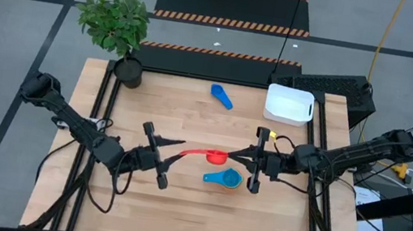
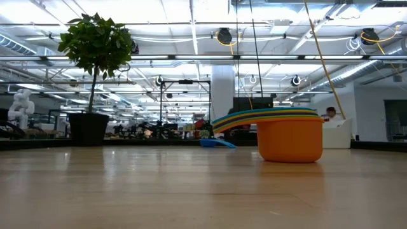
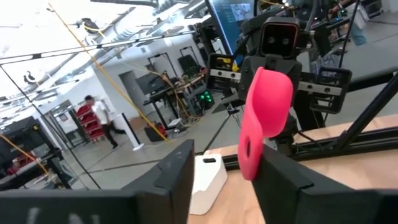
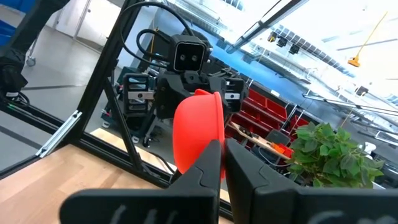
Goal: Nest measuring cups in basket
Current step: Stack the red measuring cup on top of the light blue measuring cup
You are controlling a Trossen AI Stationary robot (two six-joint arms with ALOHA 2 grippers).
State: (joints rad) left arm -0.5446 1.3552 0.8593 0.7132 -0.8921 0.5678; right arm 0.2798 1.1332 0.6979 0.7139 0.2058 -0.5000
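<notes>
**Red cup strung between two tools, nest far below**

The right tool (image 1: 257, 162) is pinched shut on the red cup (image 1: 217, 156) — its wrist view shows the two dark fingers (image 4: 208, 163) pressed together on the bowl's rim, the bowl standing up above them. The left tool (image 1: 161, 155) faces it from the other side with its fingers partly open; the cup's flat handle (image 3: 249, 149) hangs in the gap between them, and I cannot tell whether either finger touches it. So the cup's long axis runs across the counter (image 1: 176, 209) from one tool to the other, bowl toward the right arm, handle toward the left.

The relation that matters lies well below that line: the stack of nested cups (image 1: 223, 179) sits on the counter slightly nearer the front edge than the red bowl, far under it, light blue showing on top in the overhead view. At counter height the stack reads as an orange cup (image 2: 290, 138) with coloured rims layered inside. The right arm is the nearer one and already has the grip, but the left is closing on the handle, so the placing looks like the left arm's job.

A mid blue cup (image 1: 222, 96) lies alone farther back. The basket (image 1: 288, 105) stands at the back right, well apart from the stack; no cup shows inside it.
</notes>
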